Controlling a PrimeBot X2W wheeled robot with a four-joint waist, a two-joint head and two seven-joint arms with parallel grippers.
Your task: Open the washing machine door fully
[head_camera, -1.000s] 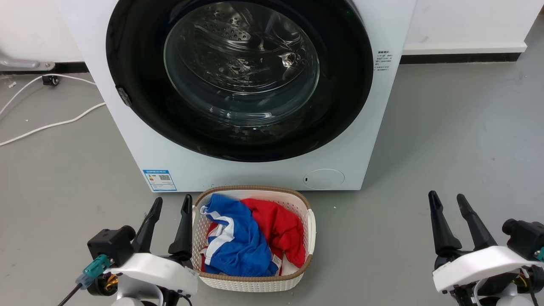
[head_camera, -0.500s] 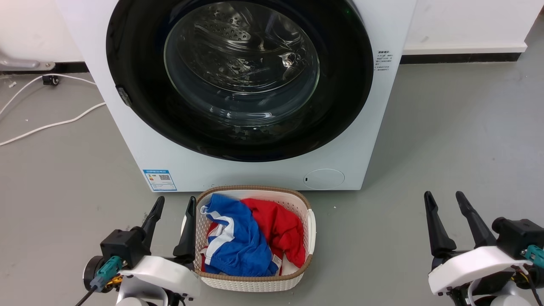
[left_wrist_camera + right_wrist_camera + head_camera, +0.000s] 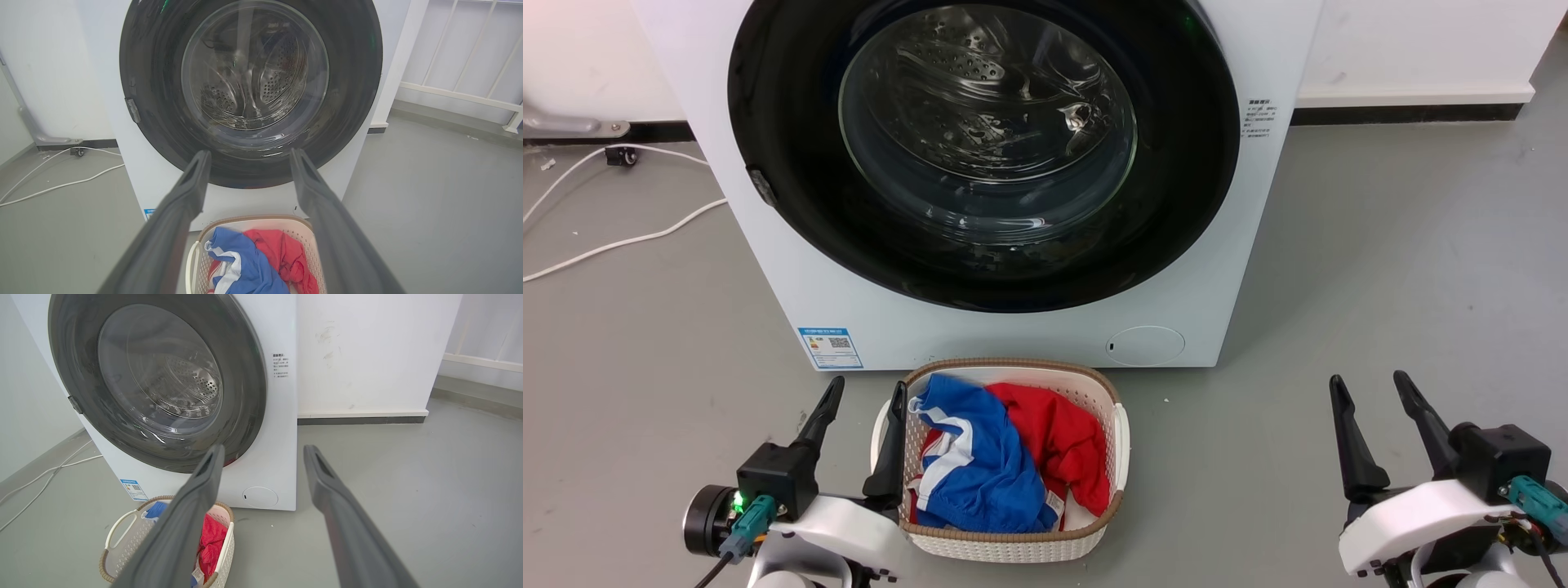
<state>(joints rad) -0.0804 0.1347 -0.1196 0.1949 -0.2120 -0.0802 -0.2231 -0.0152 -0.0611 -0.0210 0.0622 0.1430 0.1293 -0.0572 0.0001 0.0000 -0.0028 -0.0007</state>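
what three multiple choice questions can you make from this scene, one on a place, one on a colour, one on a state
1. Where does the basket stand relative to the washing machine?
A. on top of it
B. on the floor in front of it
C. inside it

2. What colours are the clothes in the basket?
A. blue and red
B. green and yellow
C. black and grey

3. What state is the door in?
A. wide open
B. half open
C. shut

Answers:
1 B, the basket sits on the floor just below the door.
2 A, a blue piece with a white stripe lies beside a red one.
3 C, the door lies flush against the machine's front.
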